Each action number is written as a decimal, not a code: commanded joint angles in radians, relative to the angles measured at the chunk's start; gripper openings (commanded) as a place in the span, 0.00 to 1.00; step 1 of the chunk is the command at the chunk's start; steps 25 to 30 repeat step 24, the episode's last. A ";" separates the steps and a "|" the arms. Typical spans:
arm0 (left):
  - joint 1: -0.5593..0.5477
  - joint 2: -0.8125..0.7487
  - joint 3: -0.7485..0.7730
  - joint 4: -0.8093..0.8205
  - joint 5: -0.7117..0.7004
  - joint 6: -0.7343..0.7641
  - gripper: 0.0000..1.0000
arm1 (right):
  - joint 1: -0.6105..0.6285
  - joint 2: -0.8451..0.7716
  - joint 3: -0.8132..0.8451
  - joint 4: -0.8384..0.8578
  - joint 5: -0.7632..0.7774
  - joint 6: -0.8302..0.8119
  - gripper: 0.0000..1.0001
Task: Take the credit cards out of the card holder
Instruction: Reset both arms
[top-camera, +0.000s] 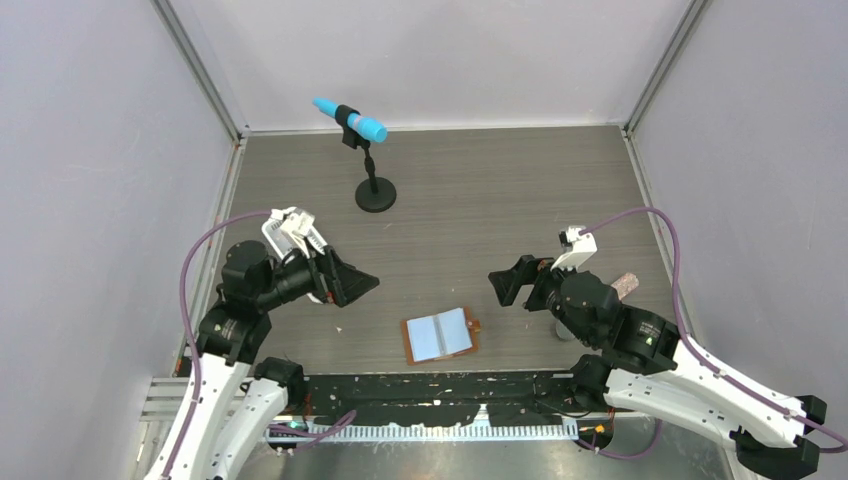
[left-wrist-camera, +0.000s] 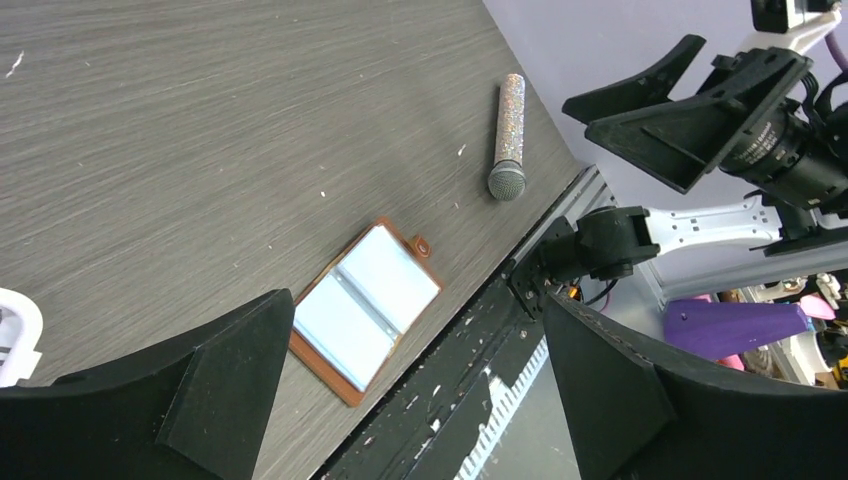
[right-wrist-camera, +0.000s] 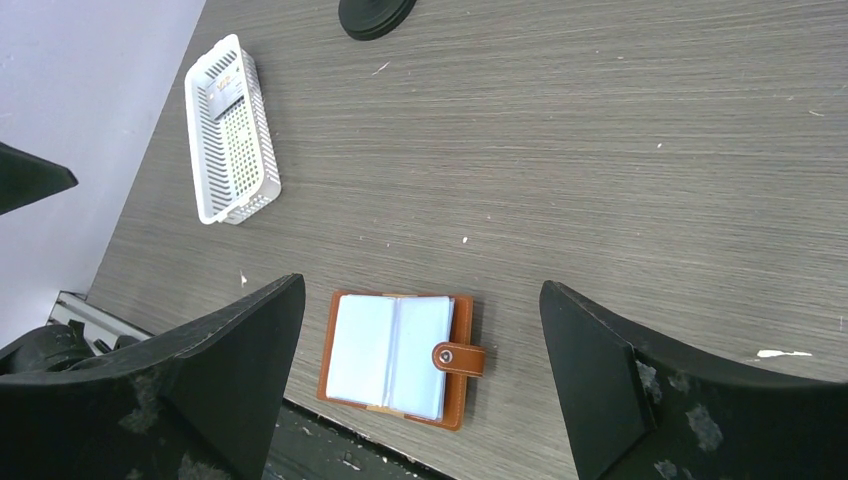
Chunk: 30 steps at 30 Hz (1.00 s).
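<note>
The card holder (top-camera: 440, 337) lies open on the table near the front edge, tan-brown leather with pale blue inner pages and a snap tab (right-wrist-camera: 459, 358). I cannot tell whether credit cards sit in those pages. A pale flat piece with grey print (right-wrist-camera: 226, 103), apparently a credit card, lies in the white tray. My left gripper (top-camera: 360, 282) hangs open above the table, left of the holder, with nothing between its fingers (left-wrist-camera: 418, 300). My right gripper (top-camera: 500, 287) hangs open to the holder's right, also with nothing in it (right-wrist-camera: 420, 283). The holder (left-wrist-camera: 365, 305) (right-wrist-camera: 395, 355) shows in both wrist views.
A white perforated tray (right-wrist-camera: 205, 170) stands at the left, behind my left arm (top-camera: 292, 232). A blue microphone (top-camera: 350, 119) on a black stand (top-camera: 375, 196) is at the back centre. A glittery microphone (left-wrist-camera: 508, 135) lies at the right, by my right arm.
</note>
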<state>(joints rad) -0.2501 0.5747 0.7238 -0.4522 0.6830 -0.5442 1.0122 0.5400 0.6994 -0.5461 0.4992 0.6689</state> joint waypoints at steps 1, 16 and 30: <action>-0.003 -0.044 0.016 -0.052 0.012 0.045 1.00 | -0.003 0.013 0.054 0.049 0.008 0.020 0.95; -0.003 -0.084 0.008 -0.095 -0.004 0.056 1.00 | -0.003 -0.002 0.031 0.056 -0.006 0.039 0.95; -0.003 -0.092 0.005 -0.103 -0.012 0.058 1.00 | -0.003 -0.010 0.016 0.061 -0.016 0.049 0.95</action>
